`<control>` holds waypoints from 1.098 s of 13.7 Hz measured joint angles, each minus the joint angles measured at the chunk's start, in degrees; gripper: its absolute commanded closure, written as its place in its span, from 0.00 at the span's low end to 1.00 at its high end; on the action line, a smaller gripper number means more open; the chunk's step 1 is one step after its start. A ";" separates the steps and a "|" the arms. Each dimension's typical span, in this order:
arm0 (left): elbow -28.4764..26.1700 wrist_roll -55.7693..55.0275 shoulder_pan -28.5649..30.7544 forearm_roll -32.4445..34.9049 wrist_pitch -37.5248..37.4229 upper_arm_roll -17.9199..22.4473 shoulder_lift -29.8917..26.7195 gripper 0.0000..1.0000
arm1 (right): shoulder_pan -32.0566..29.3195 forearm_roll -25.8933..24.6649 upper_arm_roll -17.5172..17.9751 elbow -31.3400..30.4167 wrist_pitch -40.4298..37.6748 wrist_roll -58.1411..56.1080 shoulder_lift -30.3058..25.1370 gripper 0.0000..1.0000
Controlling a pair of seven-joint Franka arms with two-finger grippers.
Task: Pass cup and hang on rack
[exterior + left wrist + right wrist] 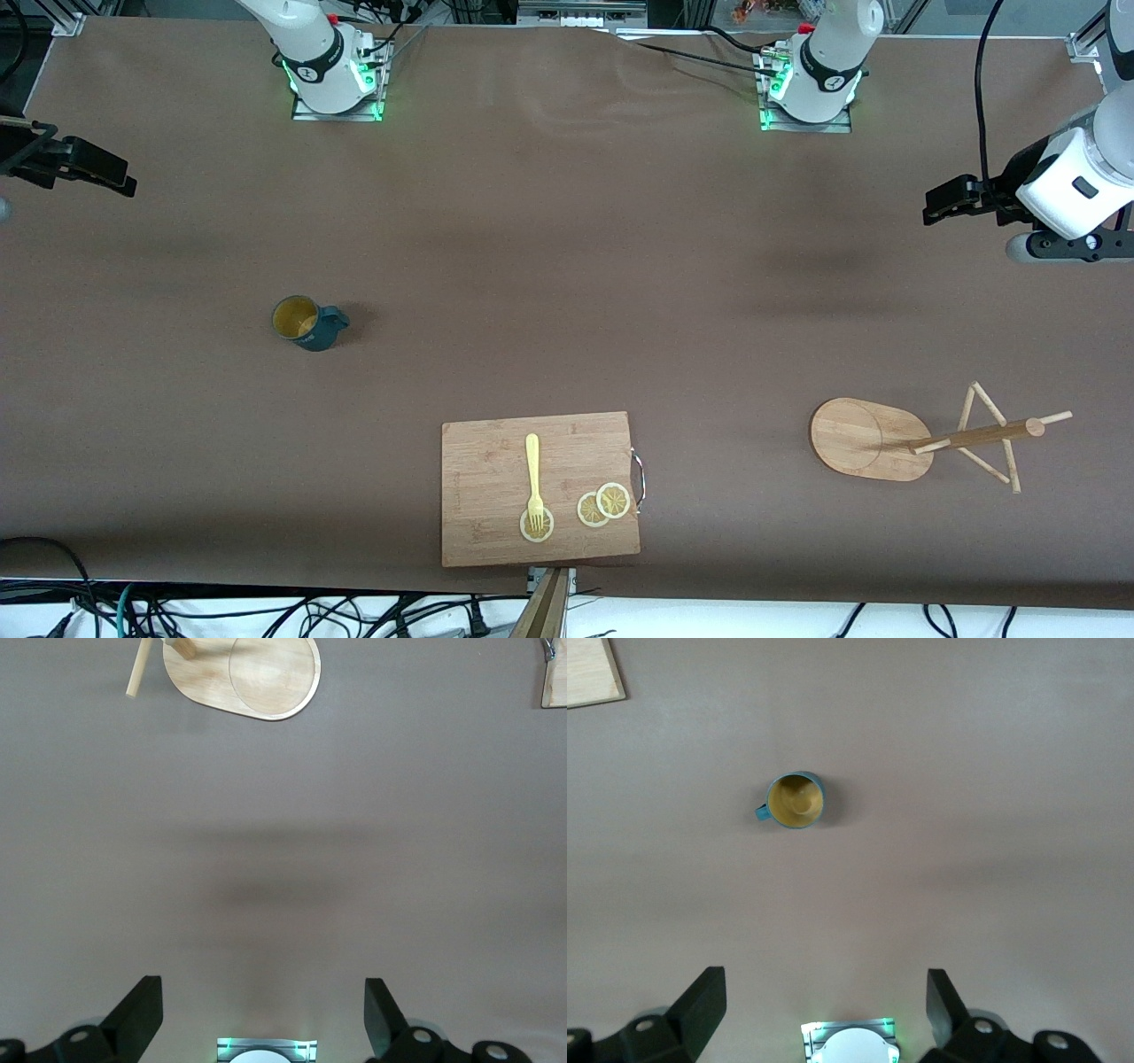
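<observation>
Both grippers stood with fingers spread wide and held nothing. The right gripper hung above bare table at the right arm's end, and the left gripper hung above bare table at the left arm's end; neither was close to any object. The cup stood upright on the table toward the right arm's end, mouth up, handle turned toward the middle of the table. The rack stood toward the left arm's end, its pegs empty, nearer to the front camera than the cup. A cutting board carrying a fork and lemon slices lay between them, nearest the camera. The task appeared to be at its first step, with no pickup yet made. The next move would likely call for the right gripper to descend over the cup and close across its rim or wall, leaving the handle exposed for the later transfer and hanging, while the left arm waited.
</observation>
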 measured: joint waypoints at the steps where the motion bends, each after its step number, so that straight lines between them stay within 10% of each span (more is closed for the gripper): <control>1: 0.00 0.00 -2.95 0.00 0.00 3.01 0.00 0.00 | -0.01 -0.04 0.00 -0.01 0.17 0.08 0.79 0.00; 15: 0.79 0.00 -7.49 0.00 1.34 8.46 -0.05 0.00 | -0.04 -0.27 0.07 -2.95 8.71 0.10 15.59 0.00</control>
